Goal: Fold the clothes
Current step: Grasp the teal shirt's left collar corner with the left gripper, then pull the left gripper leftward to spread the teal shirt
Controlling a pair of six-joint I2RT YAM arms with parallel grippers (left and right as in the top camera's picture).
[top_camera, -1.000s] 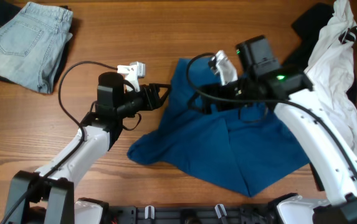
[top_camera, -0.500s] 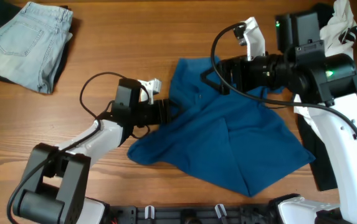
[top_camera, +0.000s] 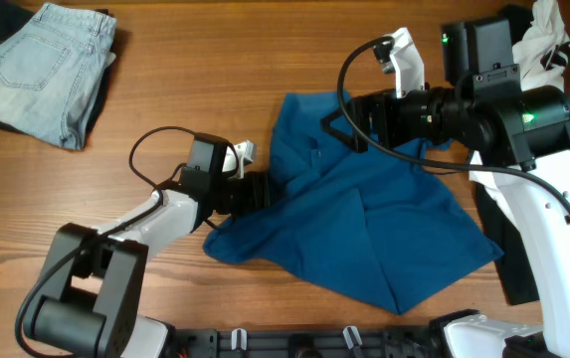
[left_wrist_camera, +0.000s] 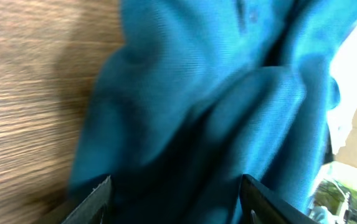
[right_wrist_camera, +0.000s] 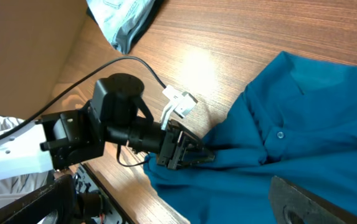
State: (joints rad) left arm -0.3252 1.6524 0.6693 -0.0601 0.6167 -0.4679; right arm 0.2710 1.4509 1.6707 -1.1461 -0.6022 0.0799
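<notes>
My left claw is apart, astride the shirt edge; right claw apart above it. Risk: I pinch two layers, fold bunches.

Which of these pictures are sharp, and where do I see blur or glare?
Overhead: sharp and evenly lit. Left wrist: the shirt fills the picture, soft and out of focus, the table beside it is smeared, and the right edge is burnt out white. Right wrist: mostly sharp, with a pale glare patch on the wood; its own finger is a dark blur.
</notes>
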